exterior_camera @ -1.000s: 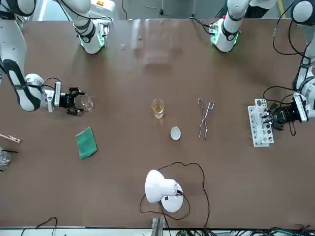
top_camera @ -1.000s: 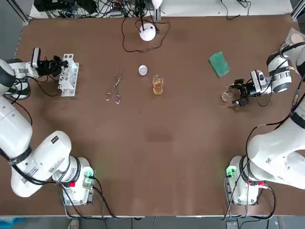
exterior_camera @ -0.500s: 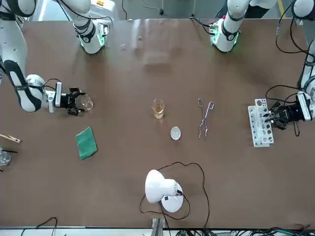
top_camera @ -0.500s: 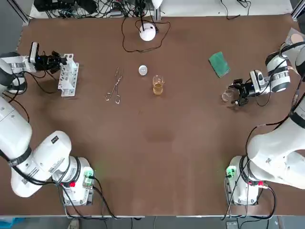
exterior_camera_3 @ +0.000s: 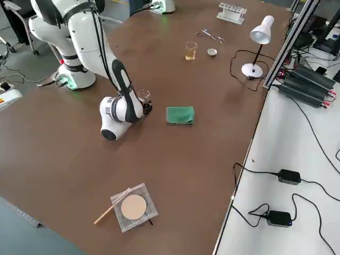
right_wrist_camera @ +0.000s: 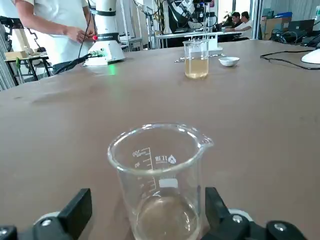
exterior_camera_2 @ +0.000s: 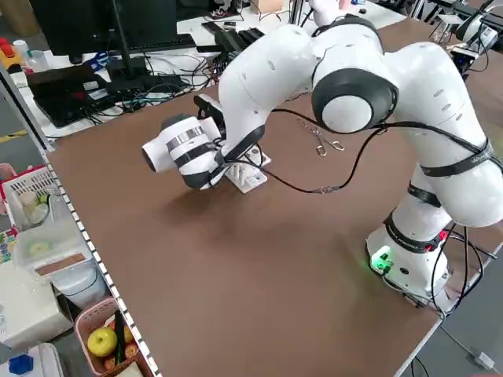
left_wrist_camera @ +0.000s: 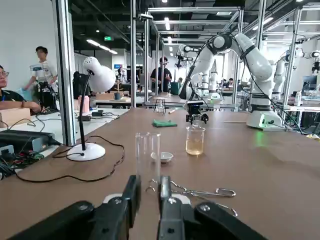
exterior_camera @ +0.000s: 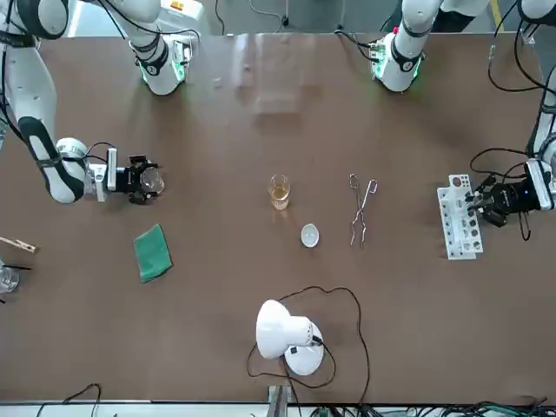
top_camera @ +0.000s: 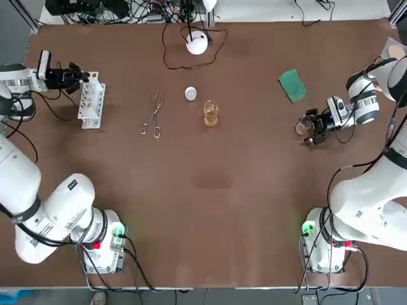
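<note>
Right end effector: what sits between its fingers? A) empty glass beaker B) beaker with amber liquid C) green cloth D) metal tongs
A: in the right wrist view the right end effector has its fingers spread either side of the empty glass beaker, not closed on it. The left end effector pinches a test tube by the rack.

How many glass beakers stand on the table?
2. The amber-liquid beaker stands near the middle of the table; the clear beaker stands between the fingers of the open right gripper. Others may be hidden.
</note>
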Robot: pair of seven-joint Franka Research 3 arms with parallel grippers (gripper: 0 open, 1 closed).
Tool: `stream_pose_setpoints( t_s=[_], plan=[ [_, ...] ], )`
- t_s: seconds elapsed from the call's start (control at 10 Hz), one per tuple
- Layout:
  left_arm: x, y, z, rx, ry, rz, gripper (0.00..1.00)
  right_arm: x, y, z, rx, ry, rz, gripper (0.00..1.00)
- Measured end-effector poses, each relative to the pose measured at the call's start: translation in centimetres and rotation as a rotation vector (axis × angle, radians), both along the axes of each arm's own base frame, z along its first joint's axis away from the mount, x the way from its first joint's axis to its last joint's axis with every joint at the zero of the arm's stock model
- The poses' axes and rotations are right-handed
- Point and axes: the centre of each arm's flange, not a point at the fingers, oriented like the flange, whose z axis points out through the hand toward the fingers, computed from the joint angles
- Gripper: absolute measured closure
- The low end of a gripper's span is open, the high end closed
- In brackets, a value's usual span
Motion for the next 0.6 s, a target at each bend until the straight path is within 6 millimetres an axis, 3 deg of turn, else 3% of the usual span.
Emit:
stream_pose_setpoints(
  t_s=[0.6],
  plan=[
    [-0.2,0.4,0.9,-0.025,-0.025,0.002,0.79,0.1,1.1,-0.5,0.011,0.008,0.018,0.00]
  ],
)
